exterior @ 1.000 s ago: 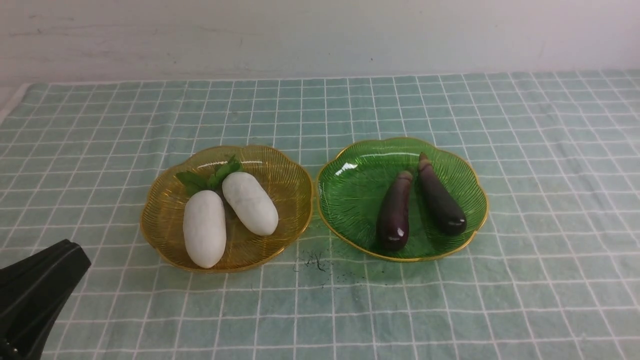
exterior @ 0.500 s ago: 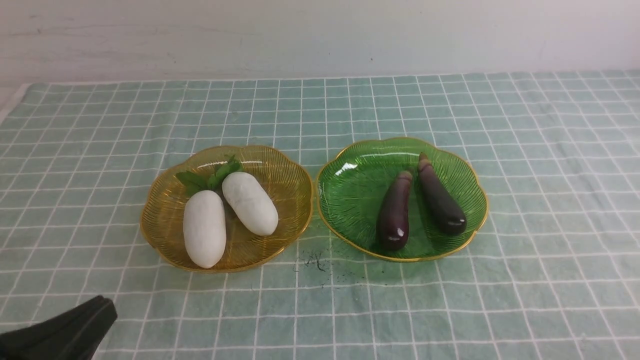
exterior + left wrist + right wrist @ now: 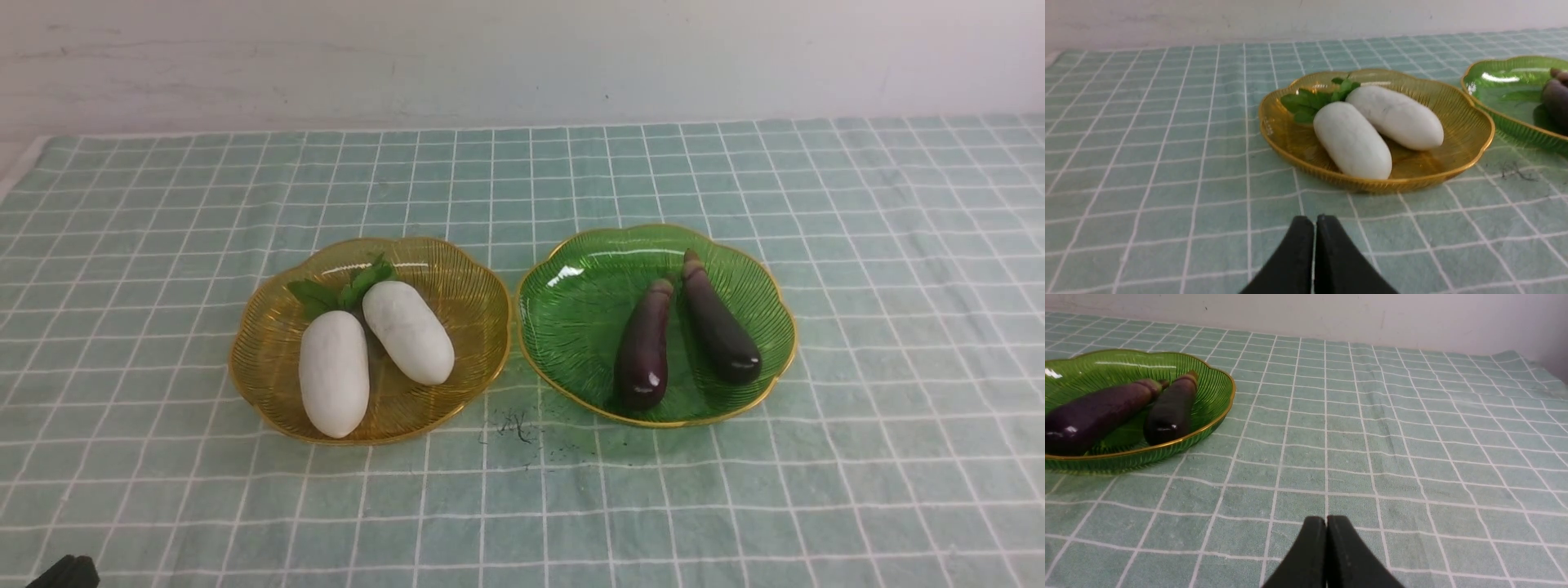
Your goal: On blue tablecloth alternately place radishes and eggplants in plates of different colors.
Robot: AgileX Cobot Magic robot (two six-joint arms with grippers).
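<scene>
On the blue tablecloth [image 3: 857,269] stand two plates side by side. Two white radishes [image 3: 333,372] [image 3: 408,331] lie in the amber plate [image 3: 261,359], their green leaves pointing away from me. Two dark purple eggplants [image 3: 643,345] [image 3: 720,325] lie in the green plate [image 3: 571,310]. My left gripper [image 3: 1314,222] is shut and empty, low over the cloth on my side of the amber plate [image 3: 1278,130]; only a dark tip of it [image 3: 65,573] shows in the front view's lower left corner. The right gripper [image 3: 1326,522] is shut and empty, over bare cloth beside the green plate [image 3: 1216,404].
A small dark smudge of threads [image 3: 516,428] marks the cloth between the plates near me. A pale wall [image 3: 522,57] runs behind the cloth's far edge. The cloth is slightly wrinkled on the right [image 3: 1396,428].
My left gripper has drawn back toward me and down, sliding almost out of the front view's lower left corner. Plates, radishes and eggplants have not moved.
</scene>
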